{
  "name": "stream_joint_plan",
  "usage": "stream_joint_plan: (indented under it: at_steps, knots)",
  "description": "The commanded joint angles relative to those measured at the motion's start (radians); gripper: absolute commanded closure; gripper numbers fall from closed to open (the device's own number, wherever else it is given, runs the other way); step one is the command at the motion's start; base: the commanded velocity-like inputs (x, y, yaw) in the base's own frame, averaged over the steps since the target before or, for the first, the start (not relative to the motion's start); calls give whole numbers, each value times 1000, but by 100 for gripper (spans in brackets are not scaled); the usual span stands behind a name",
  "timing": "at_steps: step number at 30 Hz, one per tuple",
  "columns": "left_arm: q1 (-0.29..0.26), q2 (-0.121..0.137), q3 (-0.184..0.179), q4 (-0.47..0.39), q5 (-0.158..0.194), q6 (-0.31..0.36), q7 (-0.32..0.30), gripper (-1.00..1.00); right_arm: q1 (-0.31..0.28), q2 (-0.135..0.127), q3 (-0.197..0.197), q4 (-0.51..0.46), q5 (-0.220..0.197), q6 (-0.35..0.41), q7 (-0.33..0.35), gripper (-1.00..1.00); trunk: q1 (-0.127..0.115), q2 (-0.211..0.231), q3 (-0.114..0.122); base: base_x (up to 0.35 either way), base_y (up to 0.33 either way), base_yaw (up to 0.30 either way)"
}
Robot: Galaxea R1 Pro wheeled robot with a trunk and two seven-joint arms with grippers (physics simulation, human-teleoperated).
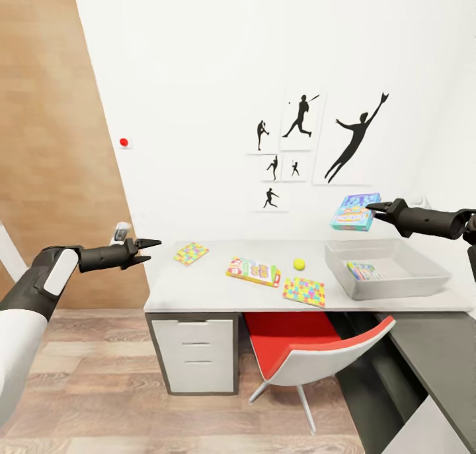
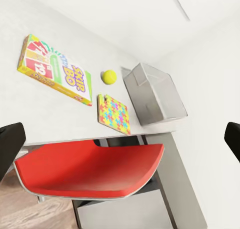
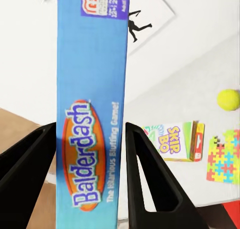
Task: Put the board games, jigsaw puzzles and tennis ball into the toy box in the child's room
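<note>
My right gripper is shut on the blue board game, a Balderdash box, and holds it in the air over the back left corner of the toy box. A flat green-edged board game lies inside the box. On the table lie the SKIP-BO board game, the tennis ball and two jigsaw puzzles. My left gripper hangs open at the table's left end, holding nothing. The left wrist view takes in SKIP-BO, the ball, one puzzle and the toy box.
A red and white chair is tucked under the table beside white drawers. A lower dark-grey desk section runs along the right. Sports silhouettes hang on the white wall behind. A wood-panelled wall stands at the left.
</note>
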State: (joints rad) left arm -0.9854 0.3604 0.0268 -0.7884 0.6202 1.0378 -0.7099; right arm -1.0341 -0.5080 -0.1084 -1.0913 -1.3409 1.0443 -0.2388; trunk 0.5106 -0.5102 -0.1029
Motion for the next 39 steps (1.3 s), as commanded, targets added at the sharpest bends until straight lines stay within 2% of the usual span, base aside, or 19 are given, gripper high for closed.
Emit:
stream_joint_plan:
  at_steps: [1, 29, 39]
  knots:
    - [-1, 0, 1, 0, -5, 4, -6, -100, -1, 0, -1, 2, -14, 3, -11, 100, 1, -2, -4, 141, 0, -150]
    - [-1, 1, 1, 0, -5, 3, -6, -100, 9, 1, -2, 7, -11, 3, -10, 100, 1, -2, -42, 58, 32, -144]
    - [-1, -1, 2, 0, -5, 4, -6, -100, 10, 2, -2, 7, -8, 3, -10, 100, 1, -2, -44, 278, 0, -8]
